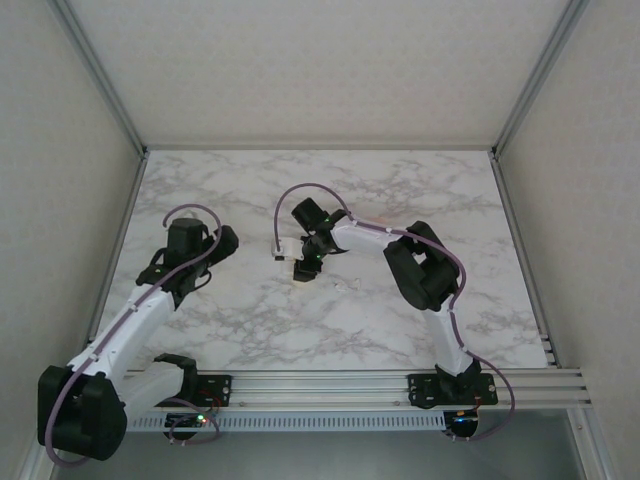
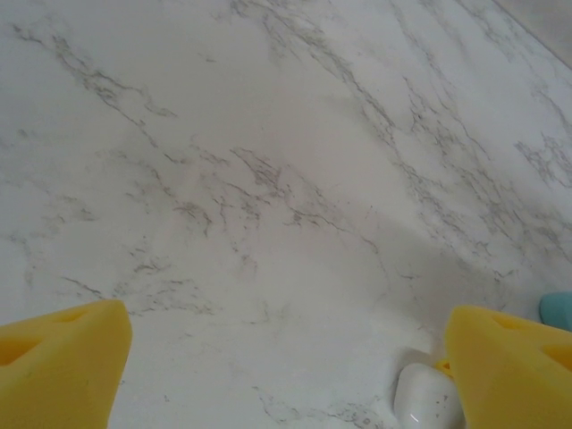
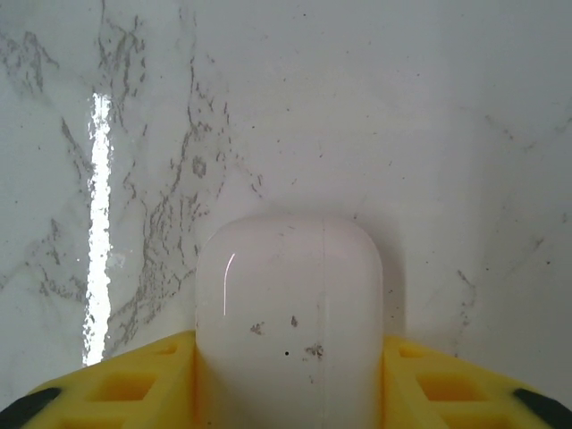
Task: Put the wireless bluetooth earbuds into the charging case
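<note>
Right wrist view has the white glossy rounded plastic charging case (image 3: 289, 286) standing between the yellow plastic fingers (image 3: 134, 384) of the right gripper (image 3: 289, 350), which press on its two sides and pinch it. A fine seam runs down the case, and a few dark specks sit on its shell. Under it lies the white marble worktop (image 3: 429, 134) with grey veins and a bright streak of reflected light. In the top view this grip is near the middle of the worktop, well apart from every edge. The left gripper (image 2: 286, 357), nearer the left edge, has its jaws spread wide. Just beside one of its fingers in the left wrist view is the same white rounded case (image 2: 427, 398), speckled. Near it is a teal piece (image 2: 559, 310), cut by the picture border.
</note>
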Action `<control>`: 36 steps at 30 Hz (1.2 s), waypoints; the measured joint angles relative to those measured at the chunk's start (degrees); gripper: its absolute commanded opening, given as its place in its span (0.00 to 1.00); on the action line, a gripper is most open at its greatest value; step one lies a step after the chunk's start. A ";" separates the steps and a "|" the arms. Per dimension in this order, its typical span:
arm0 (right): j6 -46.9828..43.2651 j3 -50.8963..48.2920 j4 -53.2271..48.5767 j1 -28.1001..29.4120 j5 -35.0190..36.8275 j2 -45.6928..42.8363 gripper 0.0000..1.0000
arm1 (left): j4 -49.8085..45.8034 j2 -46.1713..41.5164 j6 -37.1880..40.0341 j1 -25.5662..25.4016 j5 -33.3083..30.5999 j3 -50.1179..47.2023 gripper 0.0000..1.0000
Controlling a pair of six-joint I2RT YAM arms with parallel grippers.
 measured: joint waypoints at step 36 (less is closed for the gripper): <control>-1.57 -30.77 28.26 -0.11 9.84 -49.96 0.36 | 13.68 14.75 16.94 -14.14 51.15 16.87 0.57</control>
